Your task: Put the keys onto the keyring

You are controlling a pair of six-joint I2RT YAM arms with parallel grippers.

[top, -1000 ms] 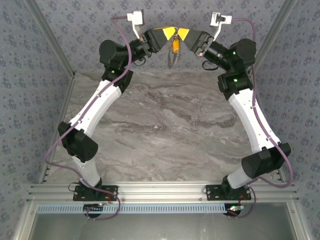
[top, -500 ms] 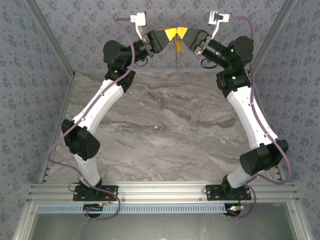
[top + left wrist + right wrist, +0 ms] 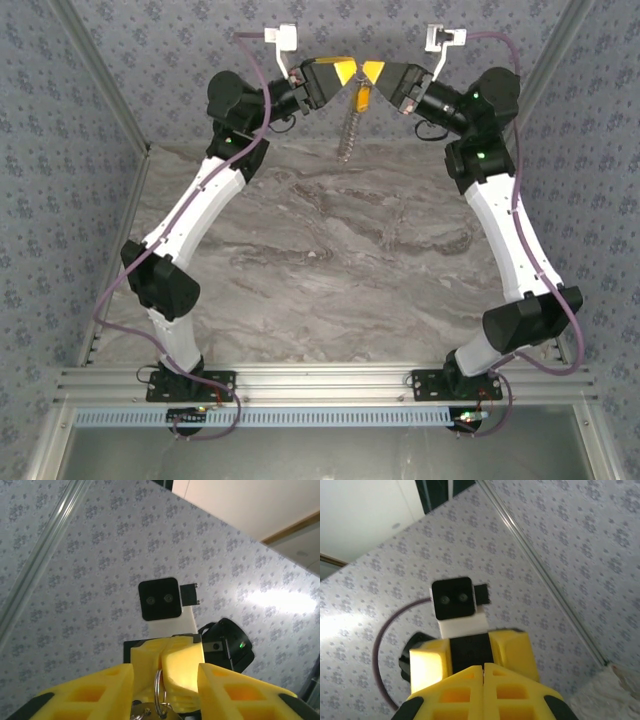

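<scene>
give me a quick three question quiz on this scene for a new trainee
1. True or false: the right gripper is shut.
2. In the top view, what hangs below the two grippers' tips? A) keyring B) towel C) cup
3. Short answer: how do the fingers of the left gripper stand?

Key: 1 true; 2 A; 3 apart, so it is open.
</scene>
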